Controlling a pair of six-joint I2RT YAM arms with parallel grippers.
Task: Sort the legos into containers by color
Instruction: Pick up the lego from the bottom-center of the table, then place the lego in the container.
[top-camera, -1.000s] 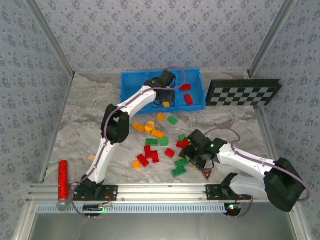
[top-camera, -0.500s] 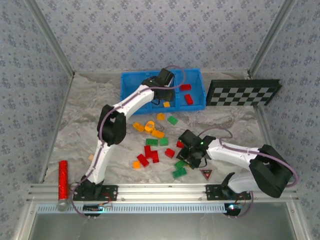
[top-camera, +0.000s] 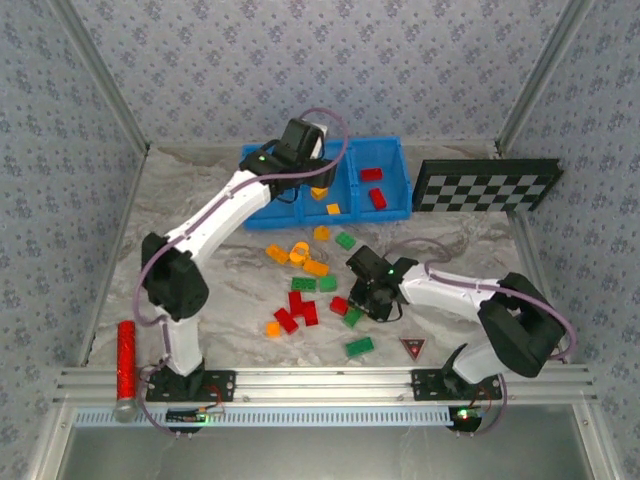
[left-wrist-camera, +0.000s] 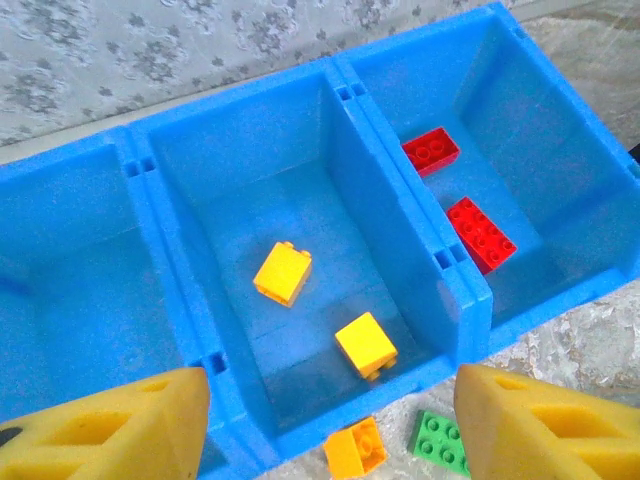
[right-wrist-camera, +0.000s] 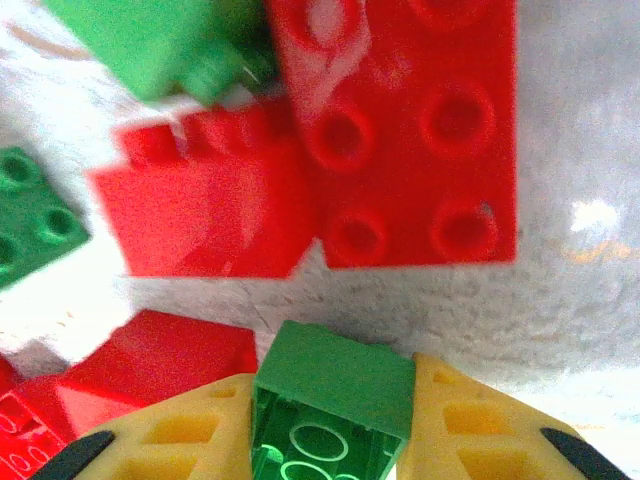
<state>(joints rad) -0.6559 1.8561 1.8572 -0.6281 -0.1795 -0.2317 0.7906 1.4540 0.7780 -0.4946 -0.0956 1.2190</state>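
Since a second ago the left arm has lifted out of the blue bin (top-camera: 258, 170) and swung its elbow away to the bin's left, while the right arm has reached in from beside the triangle sticker to the scatter of loose legos (top-camera: 300, 305) on the near side of the bin. Above the bin's middle compartment the left claw (left-wrist-camera: 331, 376) hangs spread wide, with nothing between its foam fingers (left-wrist-camera: 120, 425). Below it, two orange-yellow bricks (left-wrist-camera: 283, 272) lie on the floor of that middle compartment, and two red bricks (left-wrist-camera: 481, 233) lie in the compartment to its right. One orange brick (left-wrist-camera: 355, 447) and one green plate (left-wrist-camera: 440, 440) sit on the marbled bench (top-camera: 180, 220) just outside the bin's front wall. Well in front of the bin, the right claw (right-wrist-camera: 332, 400) is pinched onto a green brick (right-wrist-camera: 335, 365), held snug between both yellow pads with its hollow underside facing the wrist camera. Just beyond that brick, a large red plate (right-wrist-camera: 410, 130) and a red block (right-wrist-camera: 210, 210) lie touching on the bench, with more green pieces at their edges.
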